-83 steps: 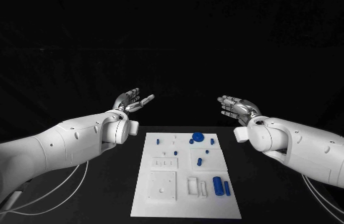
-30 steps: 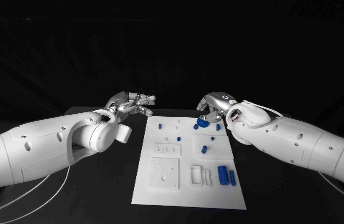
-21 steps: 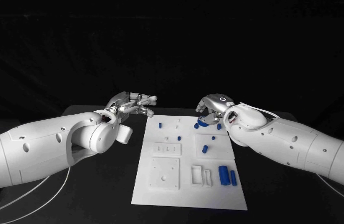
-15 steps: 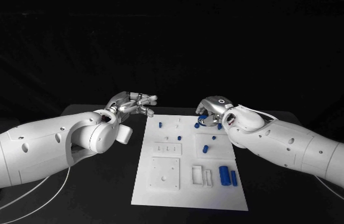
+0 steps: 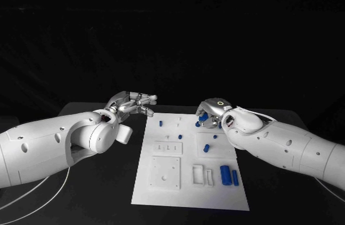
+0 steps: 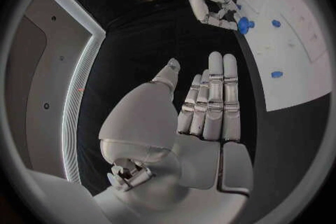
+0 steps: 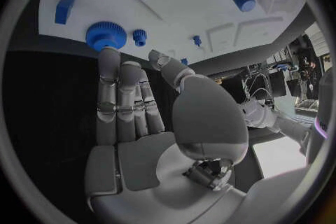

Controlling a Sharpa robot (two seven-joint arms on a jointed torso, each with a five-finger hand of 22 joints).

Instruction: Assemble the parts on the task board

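Observation:
The white task board point(image 5: 188, 190) lies lengthwise in the middle of the table. A blue gear point(image 7: 106, 35) sits at the board's far right corner. My right hand point(image 5: 211, 112) hovers over that corner with its fingers curled, and one fingertip point(image 7: 108, 55) is right at the gear's rim. The thumb stands apart from the gear and nothing is held. In the left wrist view the gear point(image 6: 243, 24) shows at the right hand's point(image 6: 210, 3) fingertips. My left hand point(image 5: 133, 103) hangs just off the board's far left corner, fingers straight and empty.
Small blue pegs point(image 5: 162, 121) dot the board's far half. A small gear point(image 7: 139, 37) and a blue block point(image 7: 64, 8) lie close to the big gear. Two blue cylinders point(image 5: 224, 174) lie near the right edge, beside white blocks point(image 5: 165, 172).
The right hand has come down from its raised position 2.8 s ago. Over the last second the right hand has closed in on the blue gear, while the left hand has stayed put.

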